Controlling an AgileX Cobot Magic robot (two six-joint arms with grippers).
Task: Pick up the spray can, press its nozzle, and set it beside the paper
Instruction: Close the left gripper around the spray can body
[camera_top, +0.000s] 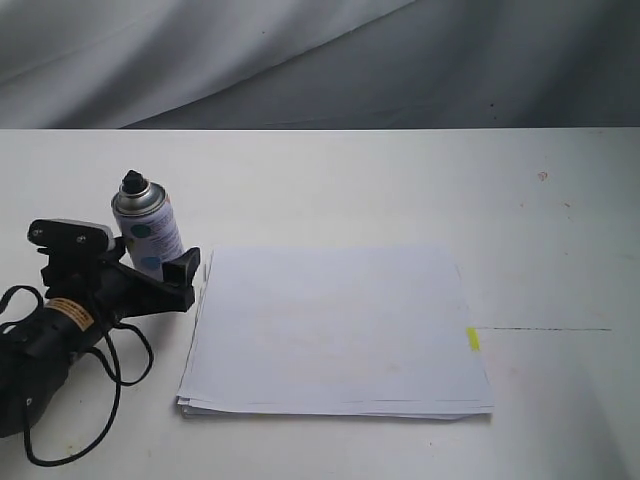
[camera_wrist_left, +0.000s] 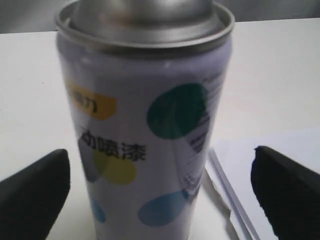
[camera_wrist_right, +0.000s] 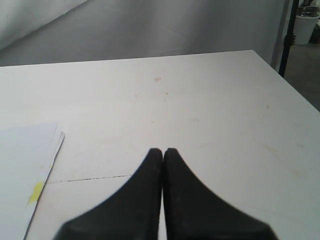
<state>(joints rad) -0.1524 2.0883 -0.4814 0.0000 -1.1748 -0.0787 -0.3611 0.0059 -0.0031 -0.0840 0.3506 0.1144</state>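
Observation:
The spray can (camera_top: 146, 228) stands upright on the white table, just off the far left corner of the paper (camera_top: 335, 330). Its black nozzle (camera_top: 133, 183) sits on top of the silver dome. My left gripper (camera_top: 152, 266) is open and straddles the can's lower body. In the left wrist view the can (camera_wrist_left: 150, 135) fills the space between the black fingertips (camera_wrist_left: 40, 185), with a gap showing on the paper side. The paper's edge (camera_wrist_left: 280, 150) lies right beside the can. My right gripper (camera_wrist_right: 163, 152) is shut on nothing over bare table and is out of the exterior view.
The paper stack carries a small yellow tab (camera_top: 473, 339) on its right edge. A thin dark line (camera_top: 545, 329) runs across the table (camera_top: 400, 190) from that tab. A grey cloth backdrop (camera_top: 320, 60) hangs behind the table. Black cable (camera_top: 110, 370) loops beside the left arm.

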